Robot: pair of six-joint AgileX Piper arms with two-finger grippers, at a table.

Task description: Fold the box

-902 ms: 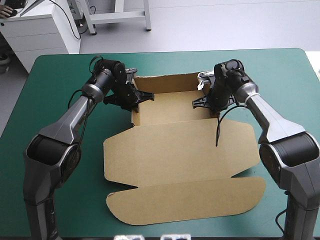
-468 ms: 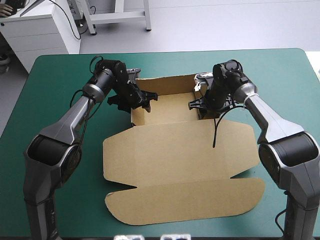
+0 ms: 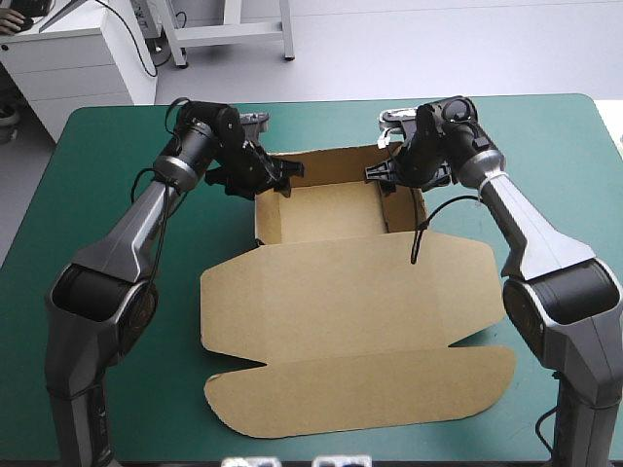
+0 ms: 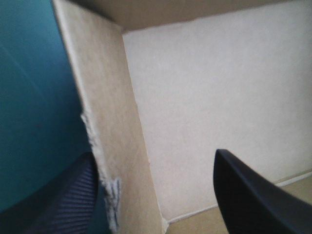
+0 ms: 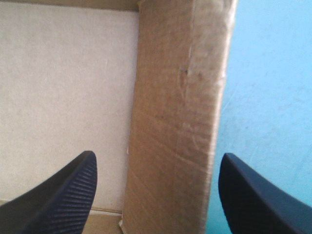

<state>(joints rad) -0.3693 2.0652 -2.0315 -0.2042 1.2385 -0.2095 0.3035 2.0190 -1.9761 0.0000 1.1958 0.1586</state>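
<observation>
Clear floor between raised box [image 3: 331,209] walls

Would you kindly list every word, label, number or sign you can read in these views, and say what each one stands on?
None: no view shows any readable text.
Box: plain brown board, no print, label or sticker visible.
Cover: plain teal-green, no marking.
Fingers: black and ribbed, no lettering.

The teal-green bench [image 3: 321,122] fills most of the scene — beyond its far edge lie pale grey floor [image 3: 438,49] and a white cabinet [image 3: 78,68], far left.
</observation>
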